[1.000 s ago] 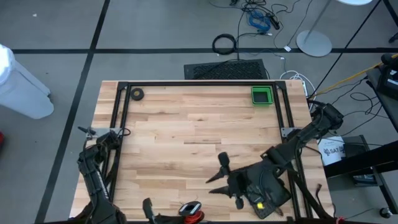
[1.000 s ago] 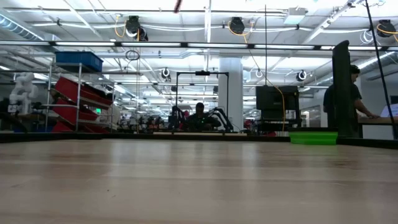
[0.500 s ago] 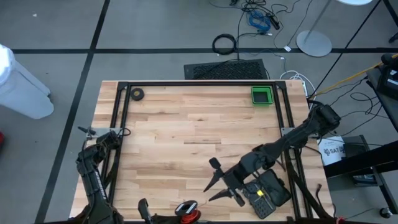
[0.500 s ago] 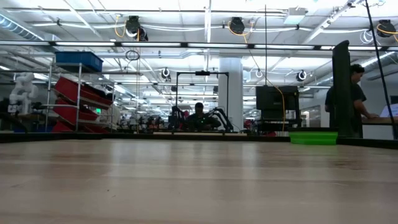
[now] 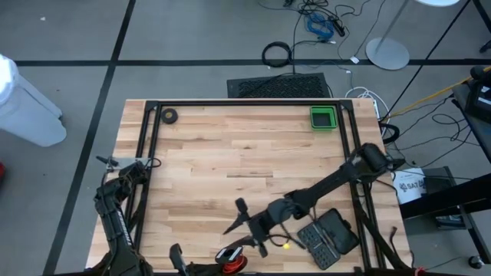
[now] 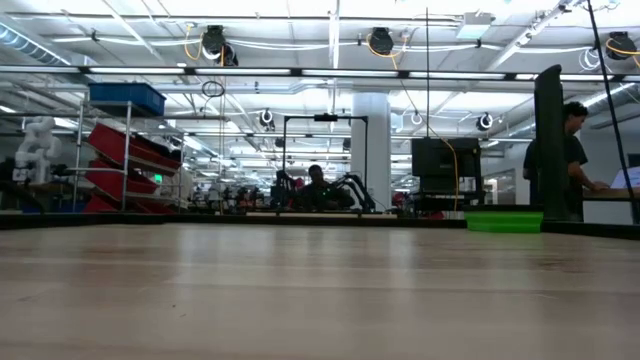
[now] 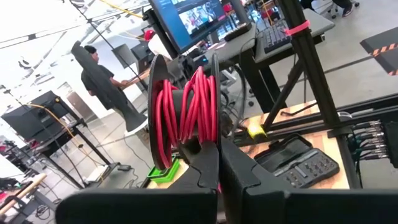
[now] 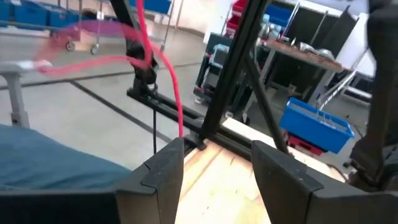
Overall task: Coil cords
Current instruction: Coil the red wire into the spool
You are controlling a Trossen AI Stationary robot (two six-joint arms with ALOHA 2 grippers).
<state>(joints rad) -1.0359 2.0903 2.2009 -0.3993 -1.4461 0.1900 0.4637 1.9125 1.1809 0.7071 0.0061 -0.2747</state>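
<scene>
My right gripper (image 5: 239, 224) agape, empty, toward six o'clock; left gripper (image 7: 219, 163) clamped on half-cropped red-corded reel (image 7: 180, 112).

Bare tabletop (image 6: 320, 300) (green tray (image 6: 504, 221) beyond)

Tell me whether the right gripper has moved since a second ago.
Yes. In the high view the right gripper, jaws open, has swung leftward along the table's near edge, away from the black keypad and toward the red cord reel held by the left gripper.
</scene>
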